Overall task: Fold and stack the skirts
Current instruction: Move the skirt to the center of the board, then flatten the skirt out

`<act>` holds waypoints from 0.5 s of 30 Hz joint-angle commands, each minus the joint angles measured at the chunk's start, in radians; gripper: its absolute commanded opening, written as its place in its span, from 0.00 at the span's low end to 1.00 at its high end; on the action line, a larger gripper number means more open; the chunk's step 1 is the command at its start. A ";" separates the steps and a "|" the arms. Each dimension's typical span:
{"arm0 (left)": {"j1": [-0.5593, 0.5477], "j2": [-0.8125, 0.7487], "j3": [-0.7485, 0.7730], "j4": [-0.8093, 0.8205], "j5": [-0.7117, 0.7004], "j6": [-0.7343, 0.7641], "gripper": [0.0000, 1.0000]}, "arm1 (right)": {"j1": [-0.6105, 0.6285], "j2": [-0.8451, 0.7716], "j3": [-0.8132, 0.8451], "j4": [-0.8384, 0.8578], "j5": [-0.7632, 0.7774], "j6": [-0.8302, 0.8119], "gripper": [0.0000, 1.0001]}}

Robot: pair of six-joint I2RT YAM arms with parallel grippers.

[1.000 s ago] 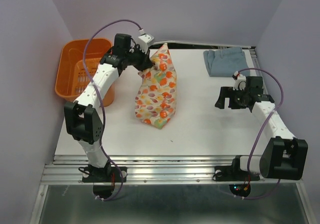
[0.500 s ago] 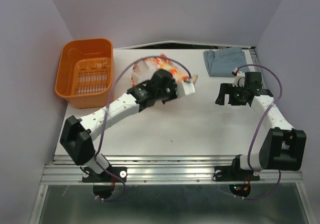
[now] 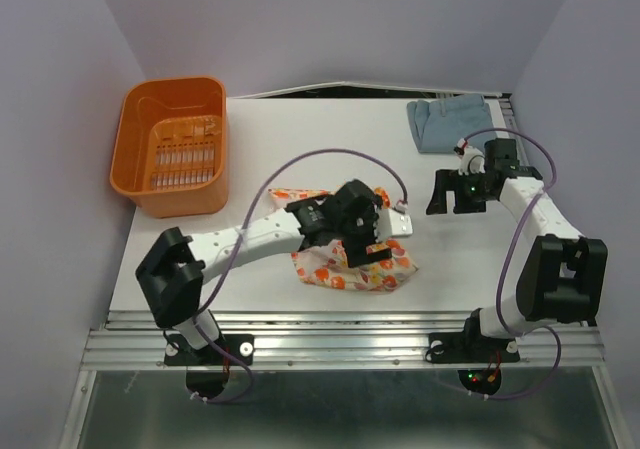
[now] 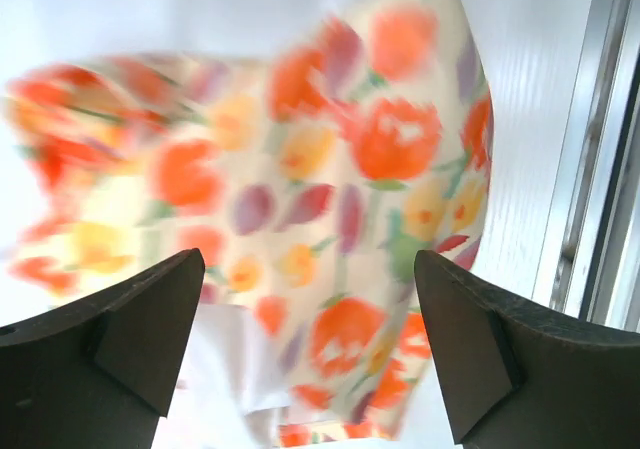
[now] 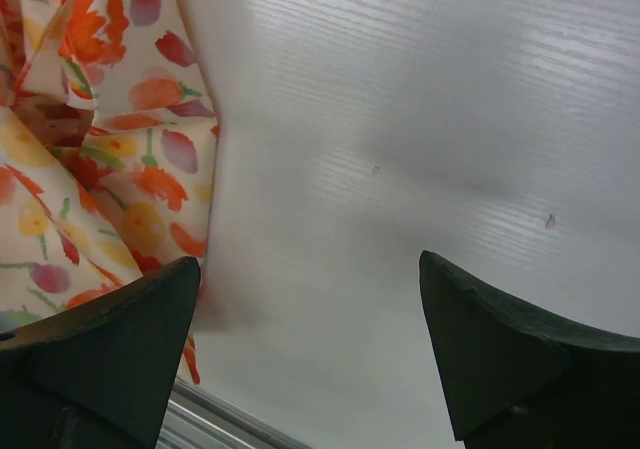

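We are hovering our left tool point(image 4: 310, 269) — spread wide — over the floral skirt point(image 3: 335, 274) on the bench point(image 3: 300, 149); right tool point(image 5: 310, 264) is gaping too.

left arm point(image 3: 250, 237): white links, black round joints | right arm point(image 3: 532, 209): same colours, small green light near wrist | cables point(image 3: 330, 154): thin, purple, one per arm | fingers point(image 4: 110, 339): dark grey, wedge-shaped | bases point(image 3: 205, 352): black
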 commanded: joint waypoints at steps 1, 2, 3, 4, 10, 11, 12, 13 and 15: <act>0.142 -0.164 0.147 0.081 0.230 -0.105 0.98 | 0.006 -0.008 0.070 -0.043 -0.102 -0.016 0.94; 0.215 -0.169 0.167 0.093 0.305 -0.118 0.96 | 0.006 -0.005 0.067 -0.043 -0.115 -0.014 0.93; 0.249 -0.177 0.174 0.100 0.325 -0.141 0.94 | 0.015 0.001 0.064 -0.043 -0.140 -0.006 0.93; 0.278 -0.174 0.184 0.101 0.351 -0.146 0.92 | 0.015 0.009 0.059 -0.040 -0.151 0.000 0.93; 0.435 -0.093 0.213 0.093 0.367 -0.148 0.91 | 0.076 0.105 0.073 0.046 -0.174 0.070 0.92; 0.446 -0.076 0.216 0.109 0.364 -0.163 0.93 | 0.087 0.124 0.084 0.054 -0.174 0.075 0.91; 0.454 -0.033 0.225 0.109 0.365 -0.166 0.95 | 0.107 0.160 0.109 0.060 -0.178 0.087 0.91; 0.458 -0.010 0.252 0.091 0.370 -0.166 0.98 | 0.107 0.182 0.123 0.061 -0.184 0.093 0.90; 0.458 0.067 0.285 0.069 0.393 -0.162 0.99 | 0.119 0.219 0.160 0.069 -0.213 0.115 0.89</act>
